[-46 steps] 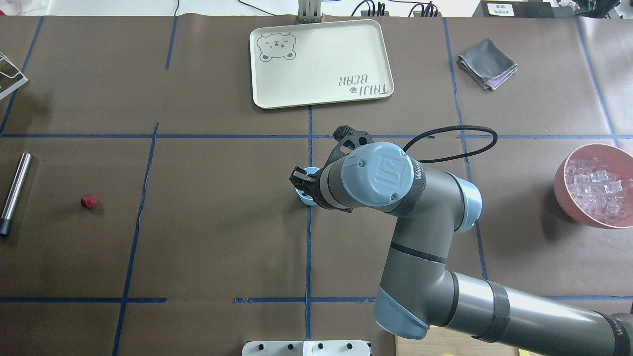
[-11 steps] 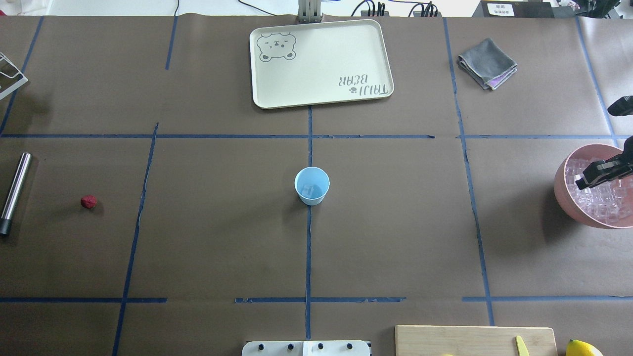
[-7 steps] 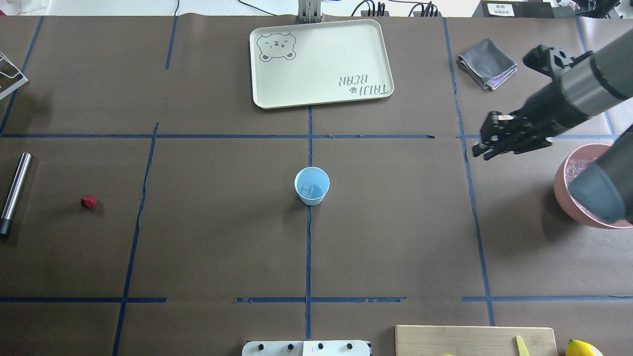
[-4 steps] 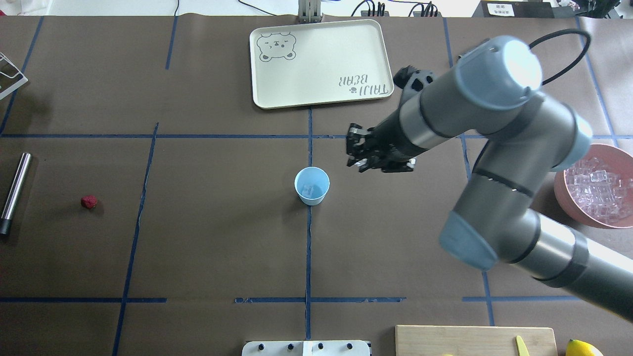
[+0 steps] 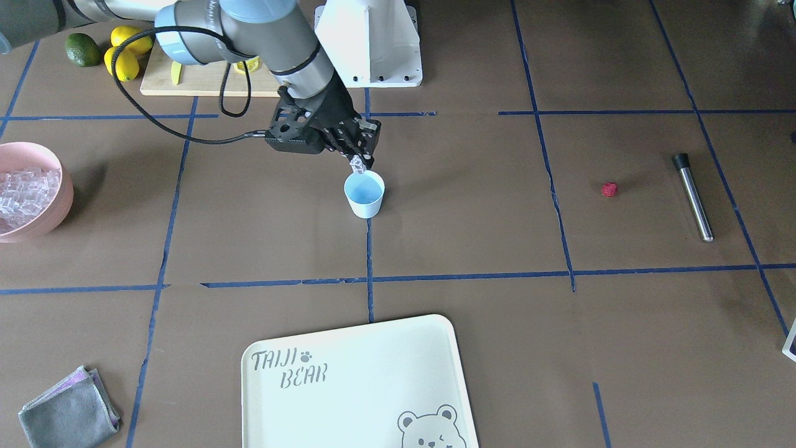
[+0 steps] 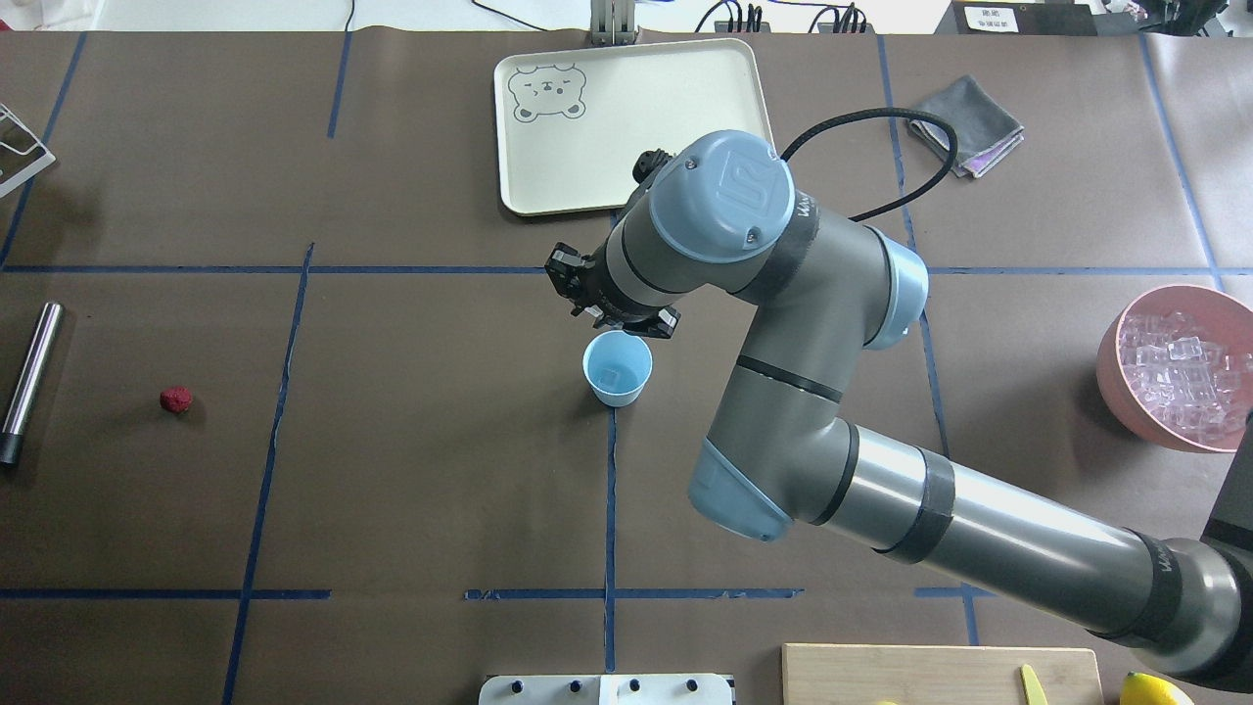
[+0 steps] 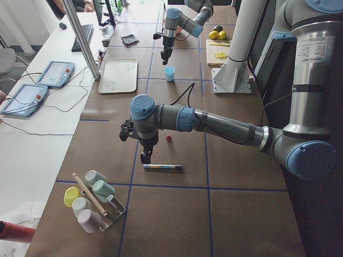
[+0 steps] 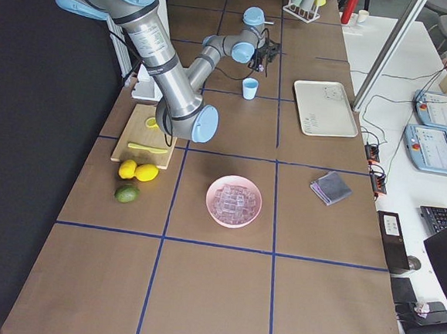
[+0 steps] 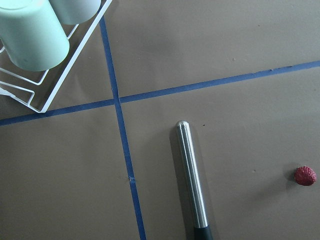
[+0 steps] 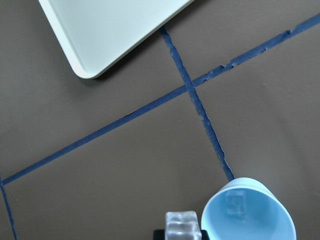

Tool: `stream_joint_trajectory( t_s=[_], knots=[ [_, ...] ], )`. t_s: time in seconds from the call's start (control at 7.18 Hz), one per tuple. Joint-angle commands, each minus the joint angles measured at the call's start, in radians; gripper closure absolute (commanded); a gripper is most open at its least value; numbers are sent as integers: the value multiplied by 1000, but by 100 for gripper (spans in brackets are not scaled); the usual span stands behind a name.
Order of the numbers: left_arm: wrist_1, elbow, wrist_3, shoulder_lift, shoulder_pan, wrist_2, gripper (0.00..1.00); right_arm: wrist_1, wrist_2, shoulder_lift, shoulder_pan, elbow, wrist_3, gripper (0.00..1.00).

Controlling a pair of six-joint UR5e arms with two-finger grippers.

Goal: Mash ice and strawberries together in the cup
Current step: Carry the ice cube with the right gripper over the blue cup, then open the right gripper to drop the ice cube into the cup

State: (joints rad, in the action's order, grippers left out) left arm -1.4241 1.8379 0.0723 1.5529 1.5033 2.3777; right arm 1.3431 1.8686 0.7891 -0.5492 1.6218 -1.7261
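The pale blue cup [image 6: 618, 367] stands at the table's middle, with one clear ice cube [image 10: 235, 202] in it. My right gripper [image 5: 357, 160] is shut on another ice cube [image 10: 183, 223] and holds it just above and beside the cup's rim [image 5: 364, 180]. The small red strawberry [image 6: 176, 399] lies far to the left, near a steel rod [image 6: 29, 377]; both show in the left wrist view, the strawberry [image 9: 305, 175] right of the rod [image 9: 192, 180]. My left gripper [image 7: 146, 158] hovers over the rod; it is open.
A pink bowl [image 6: 1111, 377] full of ice stands at the right edge. A cream tray [image 6: 626, 122] and a grey cloth [image 6: 964, 122] lie at the far side. A cutting board [image 5: 199, 81] with lemons [image 5: 124, 53] is near the robot base. A cup rack [image 9: 30, 40] stands by the rod.
My right arm left the cup, went to the pink bowl, and swung back left to the cup carrying an ice cube. Cup, strawberry and rod have not moved.
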Motion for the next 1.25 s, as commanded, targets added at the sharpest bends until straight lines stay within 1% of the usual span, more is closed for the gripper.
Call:
stream_joint_trajectory(
  t_s=[0.0, 0.14, 0.28, 0.42, 0.7, 0.84, 0.98, 1.11],
  knots=[
    [-15, -6, 1, -1, 0, 0, 0, 2, -9, 21, 3, -10, -3, 97],
    [-15, -3, 1, -1, 0, 0, 0, 2, -15, 36, 11, -8, -1, 94],
    [-16, -2, 1, -1, 0, 0, 0, 4, -20, 42, 24, -8, -1, 88],
    [-16, -3, 1, -1, 0, 0, 0, 2, -35, 50, 34, -8, -1, 83],
    [-16, -3, 1, 1, 0, 0, 0, 4, -39, 50, 43, 0, -3, 79],
    [-16, -3, 3, 1, 0, 0, 0, 4, -39, 50, 48, 0, -3, 52],
    [-16, -2, 1, 1, 0, 0, 0, 4, -39, 48, 51, -2, -4, 29],
    [-16, -2, 1, 1, -2, 0, 0, 4, -39, 48, 54, 1, -7, 3]
  ],
)
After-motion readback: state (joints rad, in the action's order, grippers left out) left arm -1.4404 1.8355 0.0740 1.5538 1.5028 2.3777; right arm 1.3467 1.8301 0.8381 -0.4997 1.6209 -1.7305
